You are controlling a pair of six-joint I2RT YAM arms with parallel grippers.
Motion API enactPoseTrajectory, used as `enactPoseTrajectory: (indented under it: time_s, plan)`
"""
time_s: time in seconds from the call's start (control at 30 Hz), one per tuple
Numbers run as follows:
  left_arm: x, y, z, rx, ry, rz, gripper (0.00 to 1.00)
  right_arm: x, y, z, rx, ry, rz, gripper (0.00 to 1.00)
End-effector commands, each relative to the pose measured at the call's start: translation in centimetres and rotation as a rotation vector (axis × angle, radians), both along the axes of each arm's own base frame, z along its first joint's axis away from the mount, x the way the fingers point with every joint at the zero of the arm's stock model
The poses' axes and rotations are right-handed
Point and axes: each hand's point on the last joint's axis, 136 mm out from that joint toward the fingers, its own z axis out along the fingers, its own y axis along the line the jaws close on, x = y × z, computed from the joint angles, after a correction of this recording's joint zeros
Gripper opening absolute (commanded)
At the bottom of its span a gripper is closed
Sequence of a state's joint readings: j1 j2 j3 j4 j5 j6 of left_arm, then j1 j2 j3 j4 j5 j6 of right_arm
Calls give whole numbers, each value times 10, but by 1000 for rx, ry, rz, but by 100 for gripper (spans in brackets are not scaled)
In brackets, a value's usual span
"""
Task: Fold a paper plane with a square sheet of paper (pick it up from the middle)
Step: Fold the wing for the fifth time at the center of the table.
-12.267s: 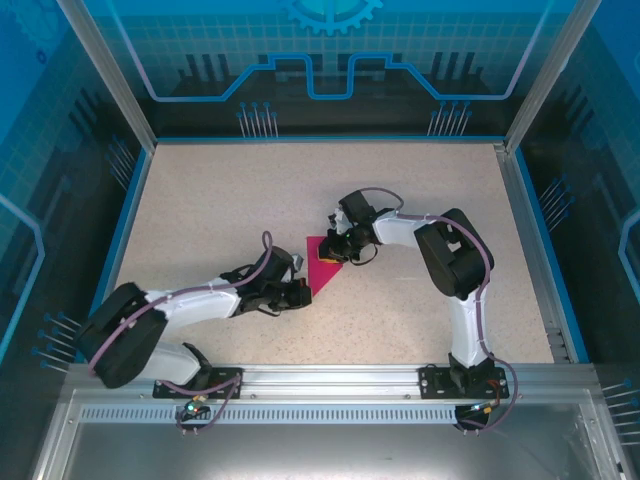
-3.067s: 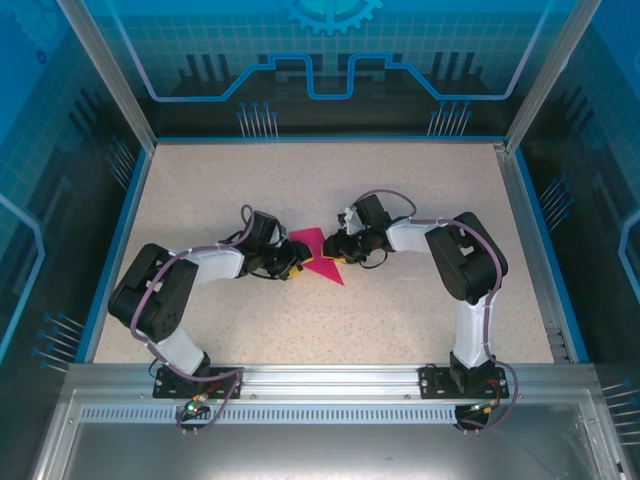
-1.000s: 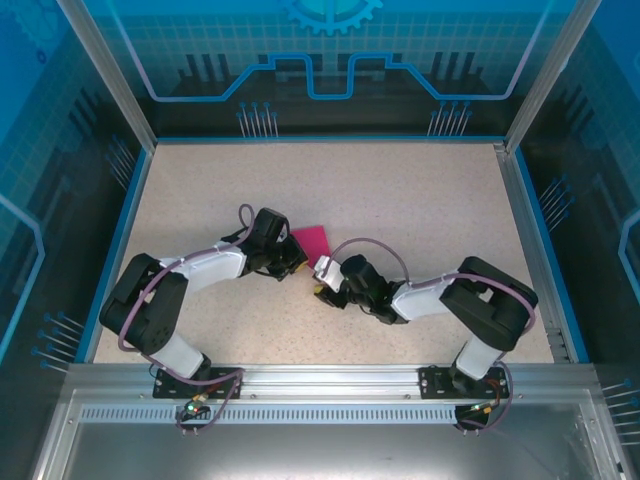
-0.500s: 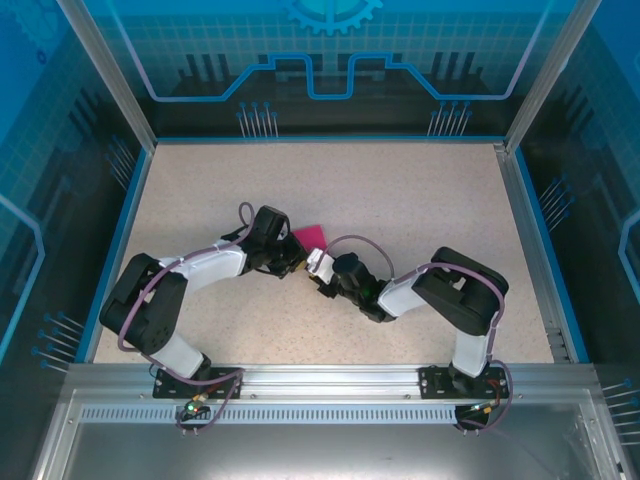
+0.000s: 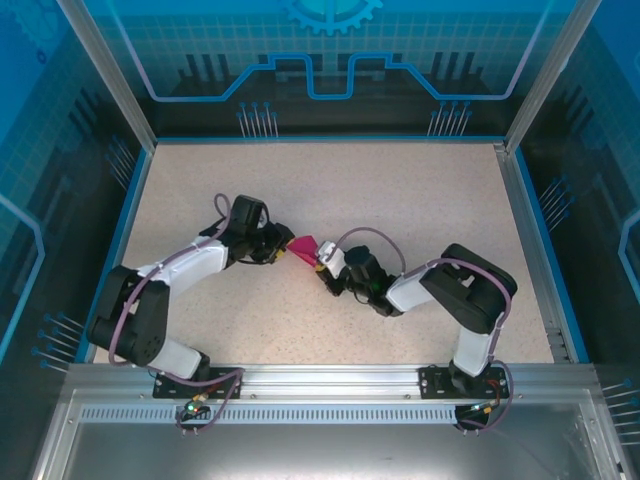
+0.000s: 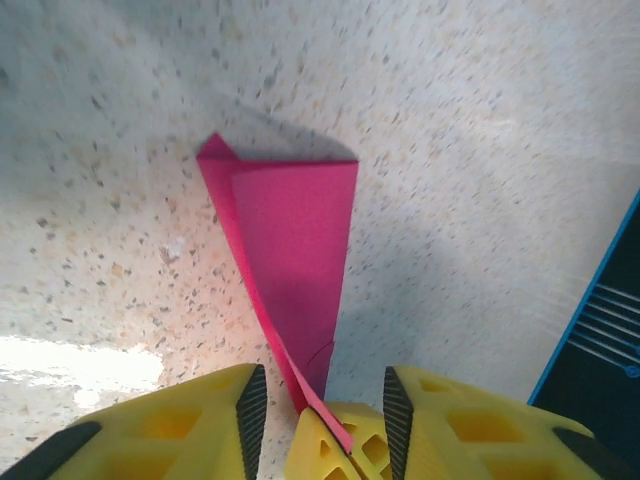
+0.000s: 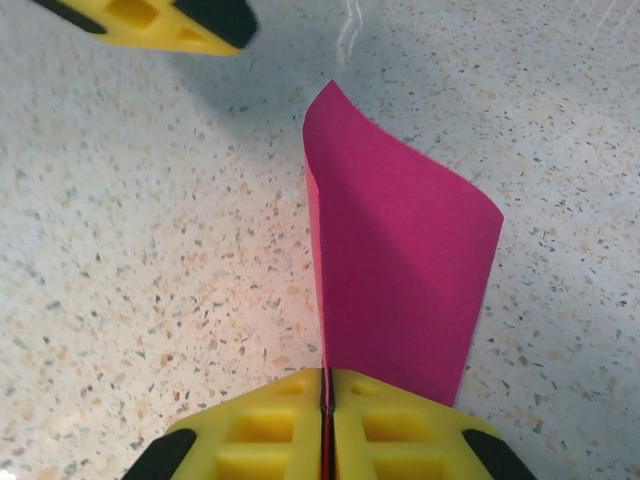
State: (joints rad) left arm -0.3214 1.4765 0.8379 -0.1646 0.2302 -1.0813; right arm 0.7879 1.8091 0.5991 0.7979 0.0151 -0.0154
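Speckled beige table (image 5: 420, 200) inside a blue-walled enclosure (image 5: 180, 50), nothing fancy. The pink paper (image 5: 303, 245) sits roughly mid-table, a bit left of centre, between the two gripper tips. It's not a flat square any more. It's folded into a narrow tapering shape with at least two layers.

From the right wrist cam, the paper (image 7: 400, 270) stands up off the table on edge. One straight crease runs away from the camera, and a flap curves off to the right. The right gripper (image 7: 325, 395) is clamped on its near end, yellow fingers pressed together with just the thin pink edge between them. So that one's pinching the paper for sure. From above, the right gripper (image 5: 322, 262) comes in from the lower right with its arm bent low over the table.

The left wrist cam shows the paper (image 6: 295, 250) as a long wedge, wide at the far end with a small pointed corner sticking out. It narrows down toward the left gripper (image 6: 322, 390). Those jaws are spread apart, and the paper's narrow end runs into the gap without either pad (image 6: 250, 400) squeezing it. A yellow bit sits in the gap too, and I can't tell what it belongs to.

From above, the left gripper (image 5: 283, 252) is just beside the paper's left edge.
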Motion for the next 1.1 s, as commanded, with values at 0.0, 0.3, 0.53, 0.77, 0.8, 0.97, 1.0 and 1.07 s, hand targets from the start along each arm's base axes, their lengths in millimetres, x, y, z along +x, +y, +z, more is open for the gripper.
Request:
enactPoseTrajectory:
  time_s: [0.0,0.3,0.53,0.77,0.8,0.97,1.0,1.07]
  plan:
    - [-10,10,1,38,-27,-23,47,-9,4,13,143,159,51,10]
    - [-16,-2,5,-26,-123,-103,52,-8,6,4,237,372,68,14]
    - [-19,-18,2,-62,-171,-183,41,-8,12,-4,290,513,87,11]
    - [-21,-19,-4,-61,-211,-200,39,-5,17,-5,323,627,76,7]
    - [-21,-19,-5,-62,-218,-203,39,-5,17,-7,321,657,69,6]
    - [-22,-19,-13,-52,-212,-214,38,-1,20,-12,349,771,55,6]
    - [-22,-20,-14,-53,-212,-215,38,-1,21,-12,354,788,52,6]
    - [-21,-21,-17,-55,-206,-217,37,1,21,-12,367,812,52,7]
